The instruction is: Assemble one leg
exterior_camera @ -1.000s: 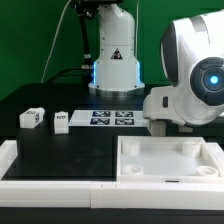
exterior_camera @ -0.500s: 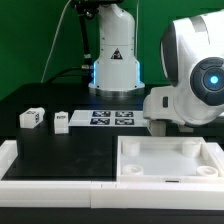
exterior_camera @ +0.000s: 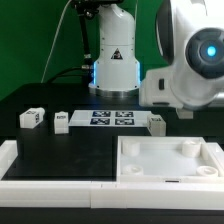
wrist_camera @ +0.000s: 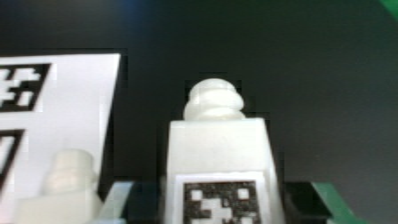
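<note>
Parts of white plastic lie on the black surface. The panel, flat with a raised rim, fills the lower right of the exterior view, and small round sockets sit inside its corners. A white border runs along the lower left, just beside the panel. Two other legs lie apart at middle left, one of them just beside the marker board at the centre.

The arm comes in from the upper right of the exterior view, its big rounded link with a blue-lit ring close to the camera. Its wrist hangs down at the marker board's end on the exterior view's right, just behind the panel's far rim. Below it the tool grips the leg. In the wrist view the dark fingers are closed to the leg's width, one against each side. The square tag faces the camera and the rounded knob end points away over the dark surface. Whether the leg touches the surface cannot be told. A blurred white shape beside one finger is too soft to identify.
</note>
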{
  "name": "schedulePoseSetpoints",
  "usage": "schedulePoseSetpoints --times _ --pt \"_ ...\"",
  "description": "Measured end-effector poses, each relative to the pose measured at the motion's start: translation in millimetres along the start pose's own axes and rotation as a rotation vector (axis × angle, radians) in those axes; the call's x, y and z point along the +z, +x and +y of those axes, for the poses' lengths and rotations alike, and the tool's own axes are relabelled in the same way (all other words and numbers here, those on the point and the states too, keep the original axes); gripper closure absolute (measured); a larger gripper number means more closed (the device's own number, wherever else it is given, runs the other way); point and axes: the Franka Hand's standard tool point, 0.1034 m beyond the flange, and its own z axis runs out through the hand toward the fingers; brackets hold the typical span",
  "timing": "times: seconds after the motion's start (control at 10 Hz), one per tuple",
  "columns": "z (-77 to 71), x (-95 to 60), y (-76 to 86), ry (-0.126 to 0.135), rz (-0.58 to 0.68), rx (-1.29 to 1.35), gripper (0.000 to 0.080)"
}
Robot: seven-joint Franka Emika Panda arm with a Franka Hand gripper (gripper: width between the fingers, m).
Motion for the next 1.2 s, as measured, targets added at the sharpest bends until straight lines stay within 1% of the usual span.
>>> schedulePoseSetpoints --times 0.1,0.2,0.3,0.4,0.5,0.6,0.7,0.8,0.9,1.0,1.1,1.2 --pt "-1.2 -8.4 -6.1 0.0 0.018 0.005 0.0512" --pt "-0.9 -6.3 -4.9 0.0 0.018 0.005 0.0512" --pt "-4.2 -10.1 5.4 0.011 0.117 0.004 0.0512" --pt "-4.9 -12.5 5.3 0.017 0.2 0.003 0.0512" --pt "-4.3 -17.1 10.4 0.022 0.322 -0.005 0.0512" --pt "3.5 -23.7 14.2 0.005 0.411 -0.024 0.0512" --pt "6.4 -36.0 11.1 0.0 0.501 -0.03 0.0512" --pt "9.1 -48.5 5.1 -0.004 0.623 -0.04 0.0512" --pt "9.8 -54.3 1.5 -0.004 0.671 -0.046 0.0512" --pt "7.0 -73.8 2.7 -0.004 0.799 -0.06 0.0512" --pt "5.7 -72.4 2.0 0.005 0.915 -0.069 0.0512" --pt "6.8 -66.0 1.5 0.005 0.957 -0.074 0.0512"
